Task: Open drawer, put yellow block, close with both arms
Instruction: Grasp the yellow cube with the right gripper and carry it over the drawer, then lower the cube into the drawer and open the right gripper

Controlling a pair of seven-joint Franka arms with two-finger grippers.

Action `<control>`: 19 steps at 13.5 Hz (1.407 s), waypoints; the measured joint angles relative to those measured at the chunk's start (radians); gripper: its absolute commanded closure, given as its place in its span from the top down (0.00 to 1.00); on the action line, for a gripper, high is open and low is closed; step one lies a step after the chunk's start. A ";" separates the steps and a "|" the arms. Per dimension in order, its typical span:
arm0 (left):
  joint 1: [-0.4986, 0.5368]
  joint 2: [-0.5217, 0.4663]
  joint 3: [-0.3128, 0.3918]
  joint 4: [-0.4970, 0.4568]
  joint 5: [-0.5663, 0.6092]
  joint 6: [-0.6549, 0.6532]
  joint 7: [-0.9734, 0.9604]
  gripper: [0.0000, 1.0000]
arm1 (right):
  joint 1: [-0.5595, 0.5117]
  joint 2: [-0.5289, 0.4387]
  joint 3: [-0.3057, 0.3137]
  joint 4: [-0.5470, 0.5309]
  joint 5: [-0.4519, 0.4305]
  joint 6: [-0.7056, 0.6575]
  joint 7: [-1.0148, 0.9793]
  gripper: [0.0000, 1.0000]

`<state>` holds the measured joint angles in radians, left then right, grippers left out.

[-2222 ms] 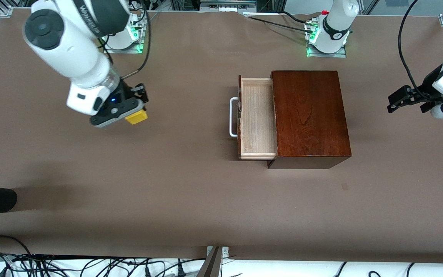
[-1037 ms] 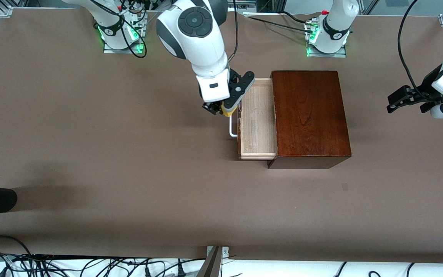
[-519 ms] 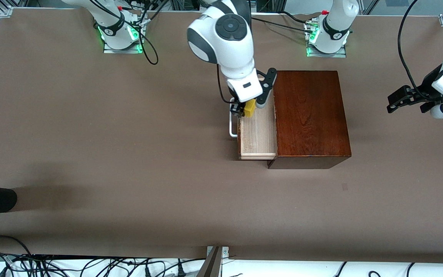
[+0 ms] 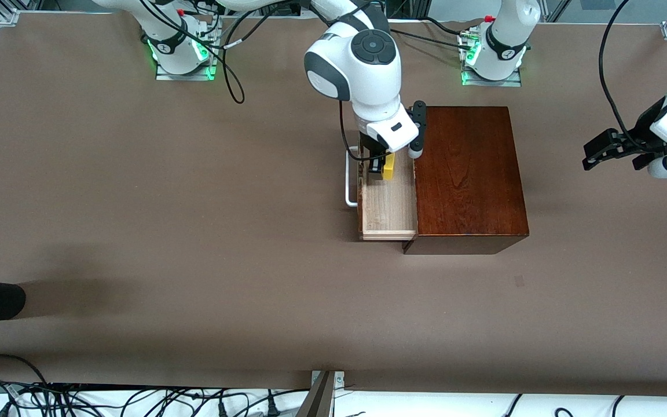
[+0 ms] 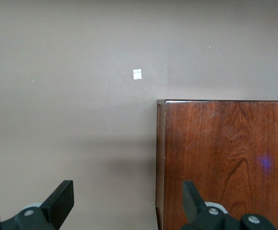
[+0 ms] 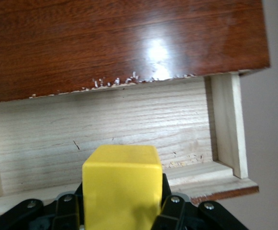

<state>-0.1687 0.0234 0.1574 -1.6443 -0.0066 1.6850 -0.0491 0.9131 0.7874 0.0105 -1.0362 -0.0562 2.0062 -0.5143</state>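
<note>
Over the pulled-out drawer (image 4: 388, 200) the right end effector (image 4: 382, 167) clamps the yellow block (image 4: 389, 166) for release into its pale interior, while the left end effector (image 4: 611, 148) waits wide apart beside the wooden box (image 4: 466, 174).

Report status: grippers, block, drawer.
Right gripper shut on block, over open drawer. Left gripper open, waiting at its table end. Nothing in the way.

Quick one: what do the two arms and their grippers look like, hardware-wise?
Both are white jointed arms with dark grey joint caps, on green-lit bases with black cables. The right gripper and left gripper are black two-finger units; the left's fingers are wedge-shaped with screws at the roots.
</note>
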 measured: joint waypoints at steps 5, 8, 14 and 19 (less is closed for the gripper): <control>0.000 0.000 0.000 0.000 0.000 0.000 0.000 1.00 | 0.017 0.051 -0.002 0.000 -0.018 0.018 -0.011 0.00; 0.000 0.000 0.000 0.000 0.000 0.000 0.000 1.00 | 0.018 0.065 -0.003 -0.005 -0.019 0.018 -0.014 0.00; 0.000 0.000 0.000 0.000 0.000 0.000 0.000 1.00 | 0.023 0.087 -0.003 -0.036 -0.023 0.097 -0.014 0.00; 0.000 0.000 0.000 0.000 0.000 0.000 0.000 1.00 | 0.023 0.084 -0.006 -0.034 -0.030 0.092 -0.014 1.00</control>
<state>-0.1684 0.0234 0.1575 -1.6443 -0.0066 1.6851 -0.0492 0.9362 0.8716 0.0042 -1.0700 -0.0862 2.0979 -0.5280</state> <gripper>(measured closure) 0.000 0.300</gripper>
